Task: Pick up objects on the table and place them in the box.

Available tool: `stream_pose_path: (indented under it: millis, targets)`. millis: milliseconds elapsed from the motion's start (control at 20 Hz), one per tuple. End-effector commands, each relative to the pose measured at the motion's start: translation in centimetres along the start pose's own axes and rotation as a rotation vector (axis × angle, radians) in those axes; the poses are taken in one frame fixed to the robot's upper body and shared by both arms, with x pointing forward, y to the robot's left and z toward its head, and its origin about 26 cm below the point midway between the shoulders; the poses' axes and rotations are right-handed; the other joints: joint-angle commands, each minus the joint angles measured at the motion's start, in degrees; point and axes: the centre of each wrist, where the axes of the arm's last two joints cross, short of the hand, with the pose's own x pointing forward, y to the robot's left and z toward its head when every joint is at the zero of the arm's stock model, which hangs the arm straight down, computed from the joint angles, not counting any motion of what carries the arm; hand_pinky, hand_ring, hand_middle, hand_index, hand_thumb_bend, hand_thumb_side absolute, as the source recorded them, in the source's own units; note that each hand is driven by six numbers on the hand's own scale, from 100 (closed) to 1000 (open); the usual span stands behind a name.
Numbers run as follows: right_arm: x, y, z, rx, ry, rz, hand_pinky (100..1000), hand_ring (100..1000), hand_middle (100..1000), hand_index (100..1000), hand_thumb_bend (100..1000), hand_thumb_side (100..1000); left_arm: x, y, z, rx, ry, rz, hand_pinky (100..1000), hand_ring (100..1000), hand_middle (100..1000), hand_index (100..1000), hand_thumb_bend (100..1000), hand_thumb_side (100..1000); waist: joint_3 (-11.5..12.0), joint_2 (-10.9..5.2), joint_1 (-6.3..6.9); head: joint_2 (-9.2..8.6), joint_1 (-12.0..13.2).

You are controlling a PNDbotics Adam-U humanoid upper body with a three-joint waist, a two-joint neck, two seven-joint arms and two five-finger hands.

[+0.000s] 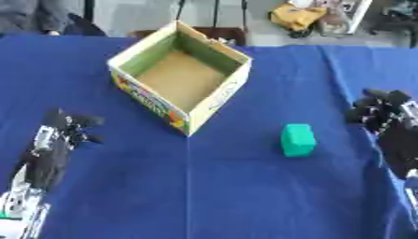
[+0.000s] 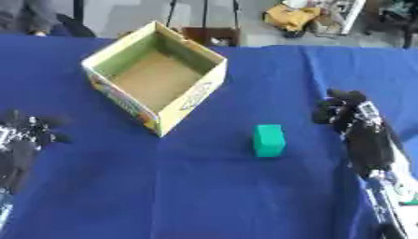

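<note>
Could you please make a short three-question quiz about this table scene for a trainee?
1. True or false: the green block lies inside the box.
2. Which hand is nearer the block: A) left hand B) right hand?
3. Fill in: the table is covered with a ___ cloth.

Key: 1. False, it lies on the cloth, right of the box. 2. B. 3. Blue.

Left hand point(image 1: 59, 135) low, fingers relaxed; right hand point(image 2: 347, 112) higher.

green block point(image 1: 298, 139) upright on cloth | box point(image 1: 130, 62) open, apart, toward the back, left of centre
</note>
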Motion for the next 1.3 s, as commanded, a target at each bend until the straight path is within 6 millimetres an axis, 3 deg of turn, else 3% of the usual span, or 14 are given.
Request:
stream_pose_path:
  millis: [50,800,900,950,1100,1150,1300]
  targets:
    - [0.8,-0.4,-0.3,0.008,-0.02,0.026,676,635,618,804,100,833,0.5,0.2,-0.3,-0.006,-0.019,-0.007,610,802,609,652,417,1000,0.0,-0.96,0.2,-0.5,-0.2]
    - [1.6,-1.2,-0.5,0.046,-0.03,0.085,681,641,622,807,100,795,0.5,0.2,-0.3,-0.008,-0.019,-0.008,610,802,609,652,416,1000,0.1,-1.08,0.07,-0.41,-0.2]
    - [2.6,-1.9,-0.9,0.105,-0.034,0.166,704,682,656,840,100,735,0.5,0.2,-0.2,-0.008,-0.016,-0.009,610,802,609,652,418,1000,0.2,-1.23,-0.12,-0.36,-0.2]
    - [3.3,-2.4,-1.1,0.157,-0.035,0.235,724,719,679,862,100,749,0.5,0.2,-0.2,-0.009,-0.013,-0.01,610,802,609,652,418,1000,0.2,-1.29,-0.19,-0.35,-0.1]
    - [5.1,-3.8,-1.7,0.342,-0.025,0.451,756,774,732,893,100,669,0.4,0.3,-0.1,-0.008,-0.009,-0.013,610,802,609,652,416,1000,0.3,-1.46,-0.34,-0.19,-0.1]
    - [5.6,-4.1,-1.9,0.395,-0.021,0.507,774,805,759,903,100,561,0.4,0.3,0.0,-0.007,-0.008,-0.014,610,801,609,652,415,1000,0.3,-1.51,-0.38,-0.16,-0.1]
    - [6.8,-5.0,-2.5,0.546,-0.002,0.652,799,843,797,916,100,421,0.3,0.4,0.1,-0.007,-0.005,-0.017,610,801,609,652,415,1000,0.4,-1.62,-0.49,-0.13,-0.1]
